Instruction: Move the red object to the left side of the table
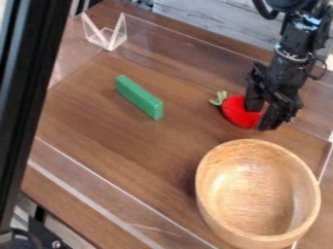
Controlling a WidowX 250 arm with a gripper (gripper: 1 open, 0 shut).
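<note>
The green block (139, 97) lies flat on the brown bench (92, 136), at about 10 o'clock from the middle of the picture. It is well apart from everything else.

At about 2 o'clock is the red object (237, 111) — a small round red toy fruit with a little green leaf poking out on its left side. It sits on the bench, not lifted.

The black hand (270, 110) points straight down right over the red object's right half. Its two fingers (255, 100) are partly spread, one on each side of the red fruit, close against it. Whether they press it or only stand beside it cannot be told from here. The hand hides some of the fruit.

At about 5 o'clock sits the big round wooden bowl (258, 226) — light in color and much bigger than the fruit. It is near the fruit but not touching it.
</note>
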